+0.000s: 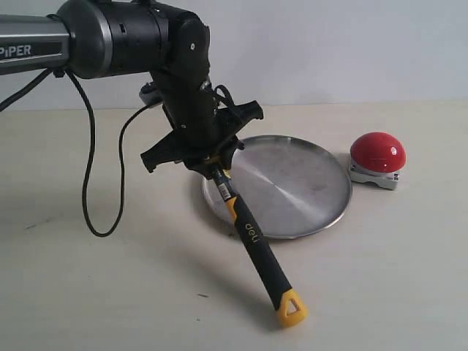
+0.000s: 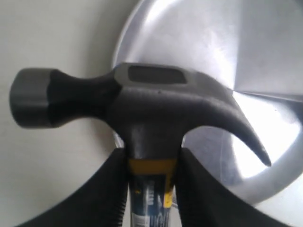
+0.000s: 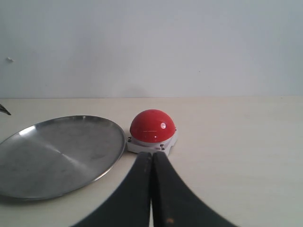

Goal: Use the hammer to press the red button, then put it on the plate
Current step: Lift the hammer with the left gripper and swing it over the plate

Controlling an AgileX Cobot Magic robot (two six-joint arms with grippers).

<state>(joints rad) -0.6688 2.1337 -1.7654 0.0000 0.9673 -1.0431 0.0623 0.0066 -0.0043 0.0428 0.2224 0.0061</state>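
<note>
Reaching in from the far left, the black left arm bends down at the wrist. Its left end effector [image 1: 210, 165] grips the hammer [image 1: 252, 235] just below the head, fingers [image 2: 109, 194] partly closed on the neck. There is one hammer, with a dark metal claw head, a black handle with yellow accents and white lettering, and a yellow end with a hole. It hangs tilted, handle sloping toward the near right, tip down at the bench [image 1: 110, 292]; whether it touches is unclear. Its head sits over the left rim of the one plate [image 1: 300, 183], round, silver and scuffed, at the centre. One glossy red button [image 1: 376, 152] on a grey-white base stands just right of it, apart. The right end effector [image 3: 151, 189], fully closed and empty, faces that button from the near side.
</note>
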